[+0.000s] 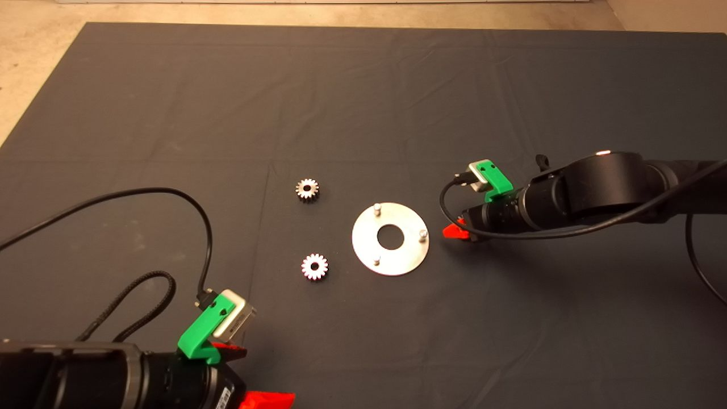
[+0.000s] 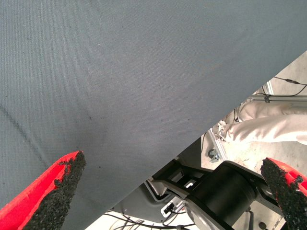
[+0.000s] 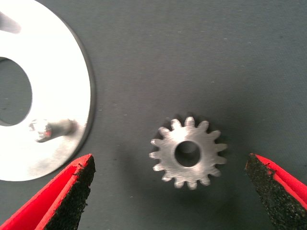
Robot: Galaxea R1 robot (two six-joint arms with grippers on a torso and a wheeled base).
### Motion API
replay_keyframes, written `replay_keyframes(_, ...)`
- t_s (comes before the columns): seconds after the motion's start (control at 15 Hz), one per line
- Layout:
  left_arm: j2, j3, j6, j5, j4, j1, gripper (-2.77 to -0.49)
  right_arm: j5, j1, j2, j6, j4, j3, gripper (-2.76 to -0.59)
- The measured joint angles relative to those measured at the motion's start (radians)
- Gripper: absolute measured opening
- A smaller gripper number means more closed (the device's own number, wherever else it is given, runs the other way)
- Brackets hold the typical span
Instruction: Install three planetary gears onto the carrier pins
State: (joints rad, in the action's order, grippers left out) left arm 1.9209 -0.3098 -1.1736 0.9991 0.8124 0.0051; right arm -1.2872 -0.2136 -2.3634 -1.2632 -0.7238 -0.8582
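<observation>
Looking down at the dark mat point(image 1: 363, 102) on the bench, I see the shiny disc point(image 1: 363, 250) lying flat near the middle, with its three carrier pins point(image 1: 376, 208) standing up and all bare. Two planetary gears point(image 1: 306, 189) lie flat on the mat beside the disc, on the side of my left arm, one farther from me and one nearer point(image 1: 314, 266). My right gripper point(image 1: 456, 232) sits low just next to the disc on the other side. In its wrist view I see a third gear point(image 3: 188, 152) flat on the mat between the red fingers point(image 3: 62, 196), not touching them, so the jaws are wide. My left gripper point(image 1: 250, 375) waits at the near left edge of the mat, jaws wide too, holding nothing. Past the mat edge I see a person's leg point(image 2: 268, 127).
</observation>
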Motion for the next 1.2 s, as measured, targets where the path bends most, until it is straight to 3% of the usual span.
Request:
replay_keyframes(0.33,0.0,0.0,0.0,0.0,0.0,0.0,-0.62,-0.004,0.001,0.0,0.026,0.0,-0.018,-1.0)
replay_keyframes(0.8,0.0,0.0,0.0,-0.001,0.0,0.0,-0.62,-0.004,0.045,0.0,0.037,0.002,-0.047,-1.01)
replay_keyframes(1.2,-0.001,0.0,0.0,-0.002,0.0,0.0,-0.62,-0.004,0.044,0.0,0.062,0.004,-0.058,-1.18)
